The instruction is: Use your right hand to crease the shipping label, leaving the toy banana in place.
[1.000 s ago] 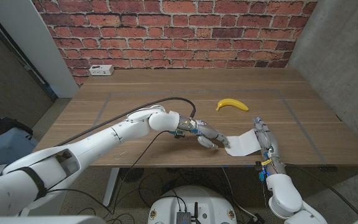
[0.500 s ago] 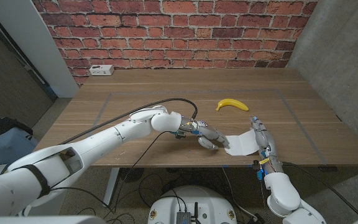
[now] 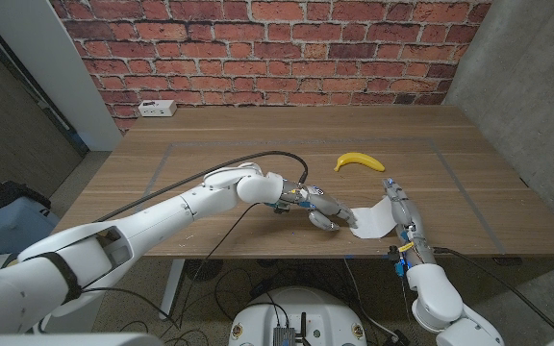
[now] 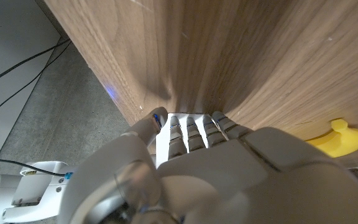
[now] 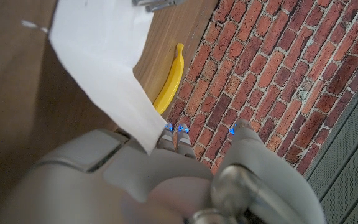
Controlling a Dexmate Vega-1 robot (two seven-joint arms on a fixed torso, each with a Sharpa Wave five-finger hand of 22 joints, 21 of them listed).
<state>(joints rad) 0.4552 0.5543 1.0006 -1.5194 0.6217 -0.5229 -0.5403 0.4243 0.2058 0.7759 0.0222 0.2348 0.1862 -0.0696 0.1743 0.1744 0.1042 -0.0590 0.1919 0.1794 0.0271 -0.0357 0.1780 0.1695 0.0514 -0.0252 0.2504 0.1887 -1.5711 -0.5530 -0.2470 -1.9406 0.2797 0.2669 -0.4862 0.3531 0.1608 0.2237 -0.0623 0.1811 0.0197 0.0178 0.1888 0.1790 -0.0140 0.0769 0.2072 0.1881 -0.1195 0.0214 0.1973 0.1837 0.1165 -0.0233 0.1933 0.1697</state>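
Note:
The white shipping label (image 3: 371, 222) lies near the table's front edge, its right end curled up off the wood. My right hand (image 3: 403, 213) stands at that raised end and touches it; in the right wrist view the label (image 5: 101, 56) runs from the table into my right hand (image 5: 166, 180). My left hand (image 3: 320, 208) reaches in from the left, holds nothing, and presses its fingertips (image 5: 151, 4) on the label's left edge. The yellow toy banana (image 3: 359, 161) lies apart, farther back on the table, also visible as the banana (image 5: 171, 78) and the banana (image 4: 337, 138) beyond my left hand (image 4: 197, 162).
A white power strip (image 3: 156, 109) sits at the table's back left by the brick wall. A black cable (image 3: 258, 157) loops over my left forearm. The table's front edge (image 3: 287, 258) runs just under both hands.
My right hand has moved left and a little back, lifting the label's right end steeper so that the sheet looks narrower. My left hand has stayed in place, and so has the banana.

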